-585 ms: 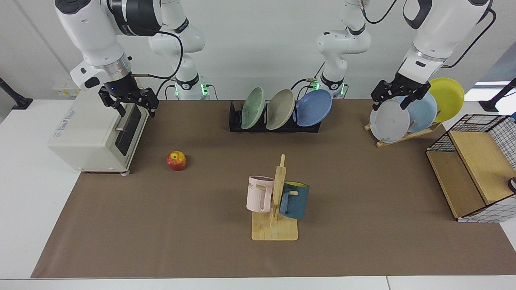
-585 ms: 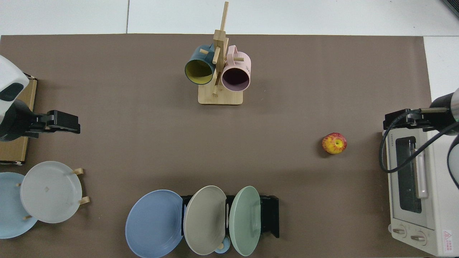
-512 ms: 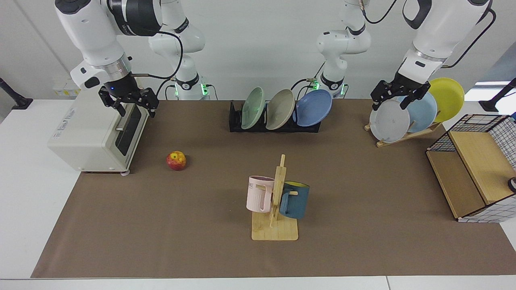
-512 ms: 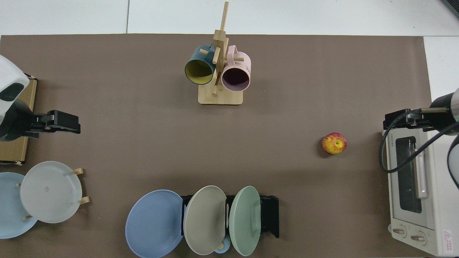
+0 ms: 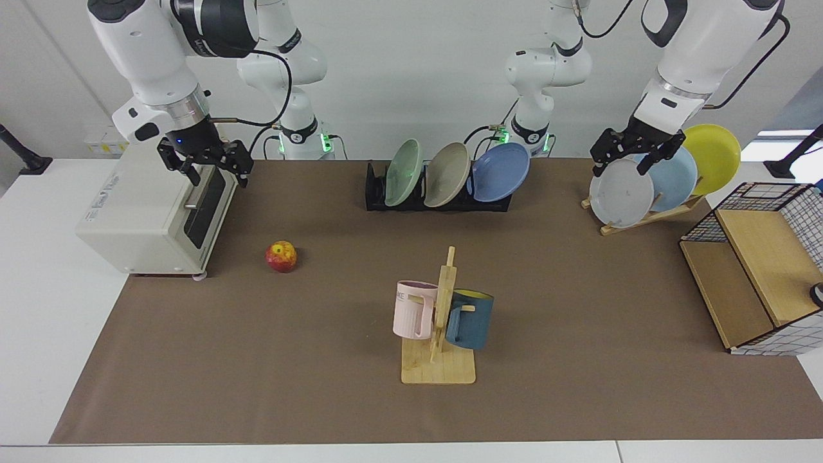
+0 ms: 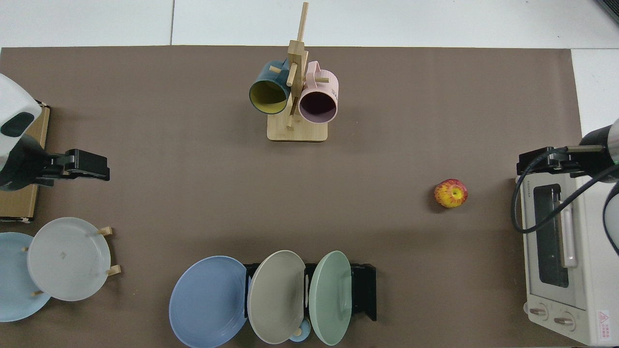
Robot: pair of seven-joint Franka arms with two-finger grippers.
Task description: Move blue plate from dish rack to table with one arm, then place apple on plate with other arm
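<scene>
Blue plate [image 5: 500, 172] racked, left gripper [image 5: 633, 156] raised, fingers spread

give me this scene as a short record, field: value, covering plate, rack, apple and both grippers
blue plate: leaning in the dish rack, at the end nearer the left arm, not gripped
other rack plates: beige plate, green plate
apple: on the table mat, near the toaster oven, untouched
left gripper: open, above the wooden plate stand, holding nothing
right gripper: open, above the toaster oven, holding nothing
task stage: plate not yet picked up
</scene>
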